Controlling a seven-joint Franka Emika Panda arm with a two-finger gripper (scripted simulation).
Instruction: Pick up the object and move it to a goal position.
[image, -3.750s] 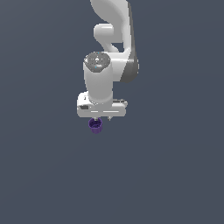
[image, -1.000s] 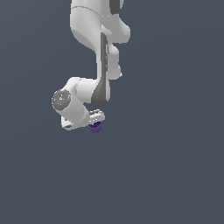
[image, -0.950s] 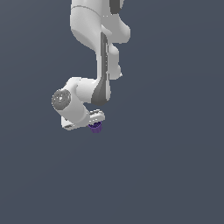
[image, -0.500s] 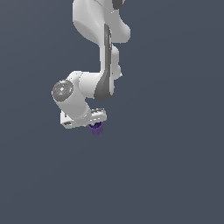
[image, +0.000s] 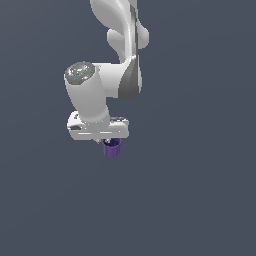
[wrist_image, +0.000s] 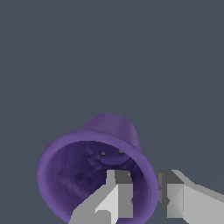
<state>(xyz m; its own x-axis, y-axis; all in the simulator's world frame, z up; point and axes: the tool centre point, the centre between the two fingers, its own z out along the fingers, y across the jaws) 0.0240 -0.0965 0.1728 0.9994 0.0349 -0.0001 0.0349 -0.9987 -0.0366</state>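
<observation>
One purple cup (image: 112, 148) is hanging beneath the white gripper (image: 107, 140); both fingers (wrist_image: 119, 192) are pinching its rim wall, one inside, one outside.

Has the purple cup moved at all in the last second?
Yes. The cup sits at nearly the same spot in the exterior view, but it shows larger than before. The arm above it swung too.

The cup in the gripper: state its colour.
Plain purple cup, no pattern; clearest in the wrist view.
</observation>
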